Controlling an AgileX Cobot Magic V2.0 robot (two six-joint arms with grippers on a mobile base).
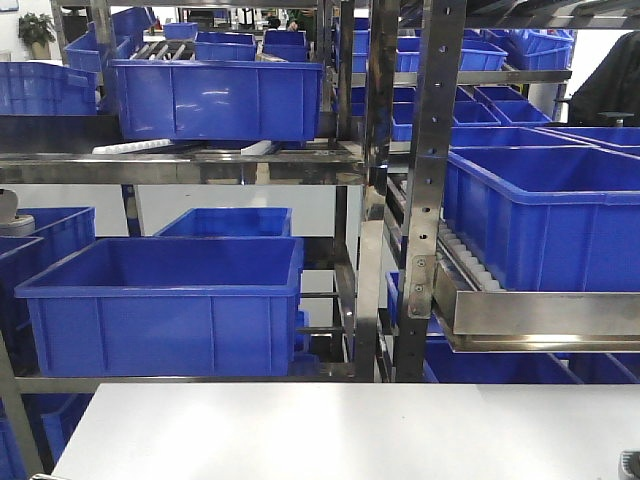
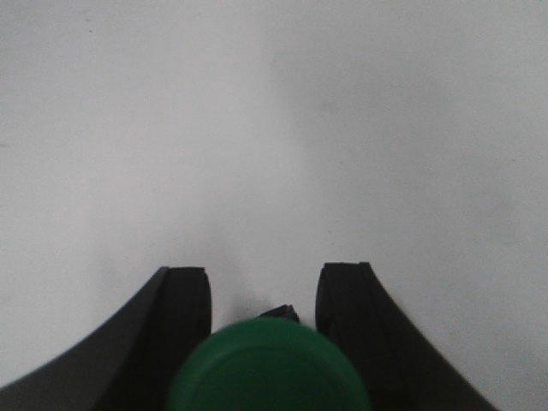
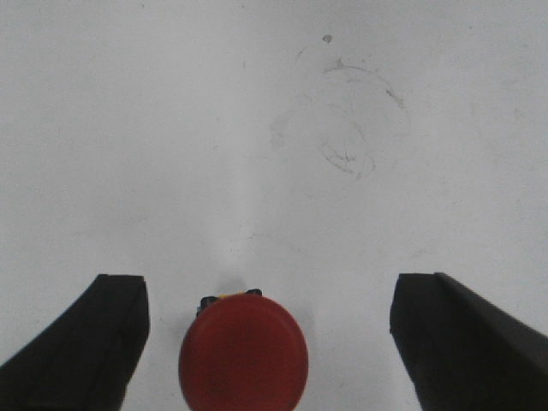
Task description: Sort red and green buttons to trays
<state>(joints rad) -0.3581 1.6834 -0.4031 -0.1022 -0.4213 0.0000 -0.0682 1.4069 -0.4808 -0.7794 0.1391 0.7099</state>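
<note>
White desk (image 1: 350,430), bare top, fronting steel shelving (image 1: 430,200) stocked with blue crates (image 1: 160,300). Left hand (image 2: 263,282): over desk, fingers drawn in close on either side of green button (image 2: 270,368), gripping it. Right hand (image 3: 270,287): low over desk, fingers spread wide, touching nothing; red button (image 3: 244,355) stands on desk between them.

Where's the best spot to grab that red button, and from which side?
The red button stands cap-up on the table inside the open right gripper, so come straight down and pinch the dark body under the cap; the round cap itself would likely slip.
</note>
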